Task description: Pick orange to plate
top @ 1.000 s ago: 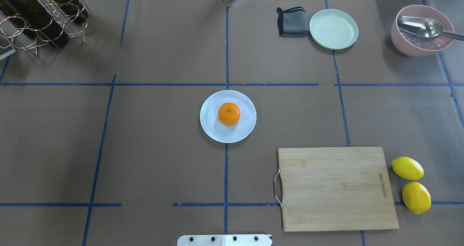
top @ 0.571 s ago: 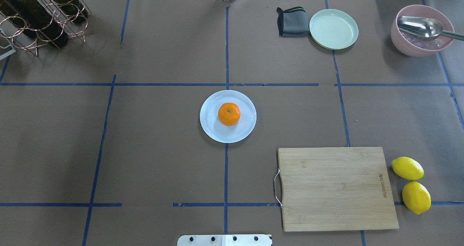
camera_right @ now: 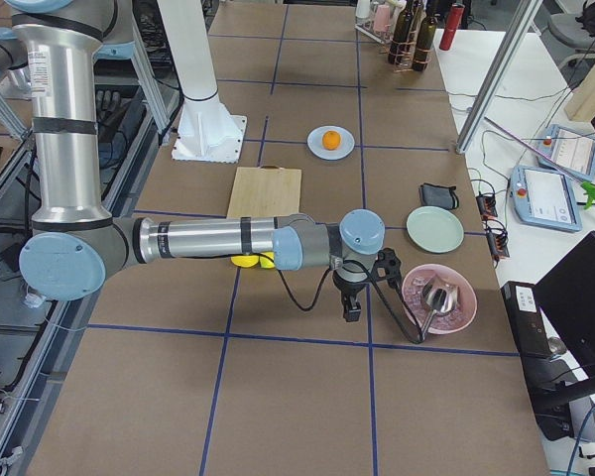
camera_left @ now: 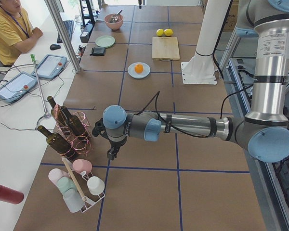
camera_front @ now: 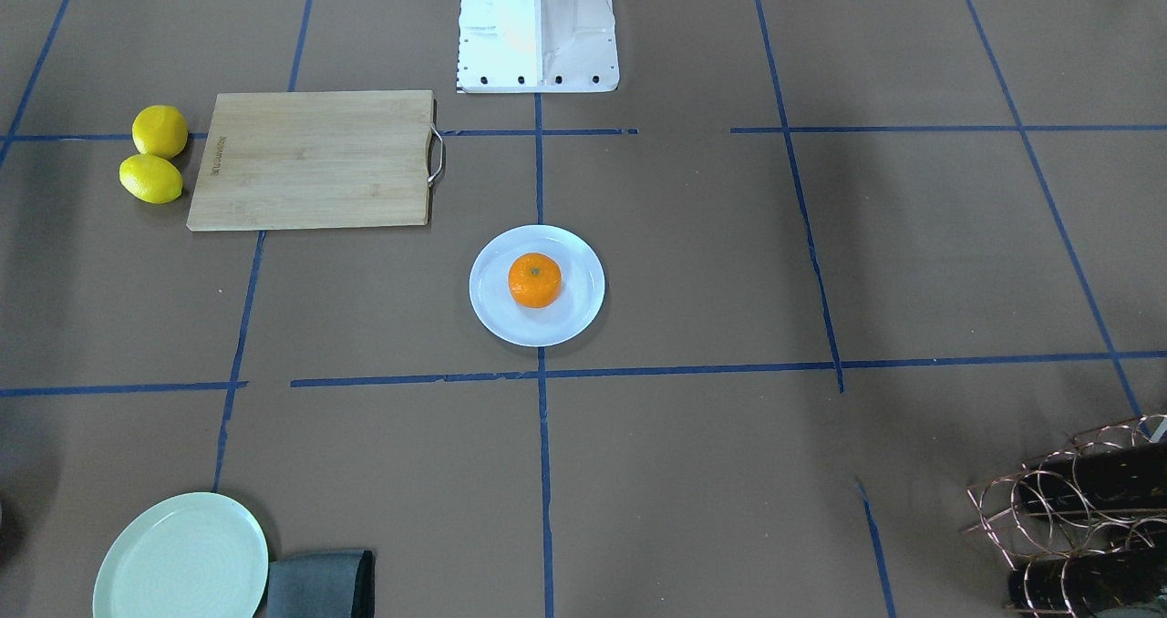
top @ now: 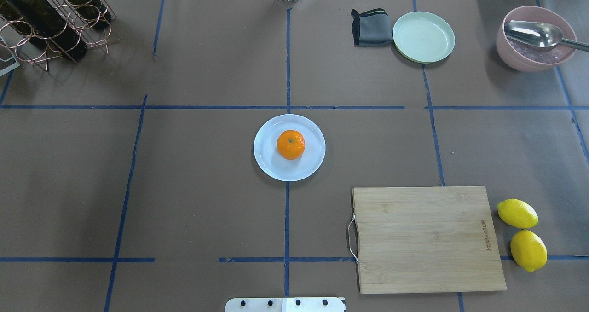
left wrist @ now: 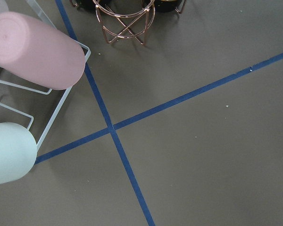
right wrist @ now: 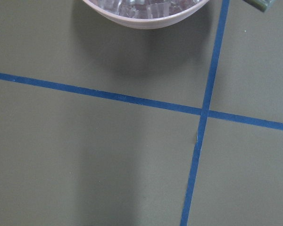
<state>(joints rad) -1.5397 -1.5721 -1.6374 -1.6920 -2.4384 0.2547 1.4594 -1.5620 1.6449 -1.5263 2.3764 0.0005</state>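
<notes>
The orange (top: pixel 291 144) rests on the pale bluish-white plate (top: pixel 269 164) at the table's middle, also seen as orange (camera_front: pixel 534 280) on plate (camera_front: pixel 497 313) from the front, and small in the side views, orange (camera_left: pixel 138 69) and orange (camera_right: pixel 330 140). Both grippers are far from it. My left gripper (camera_left: pixel 111 153) hangs high beside the bottle rack at the table's left end. My right gripper (camera_right: pixel 351 307) hangs beside the pink bowl at the right end. Both are open. Neither wrist view shows fingers.
A bamboo cutting board (top: pixel 428 238) lies near the base, with two lemons (top: pixel 522 234) to its right. A pale green plate (top: pixel 423 37) and grey cloth (top: pixel 370 27) sit at the back. A pink bowl (top: pixel 520 59) holds a spoon. The wine rack (top: pixel 50 17) stands back left.
</notes>
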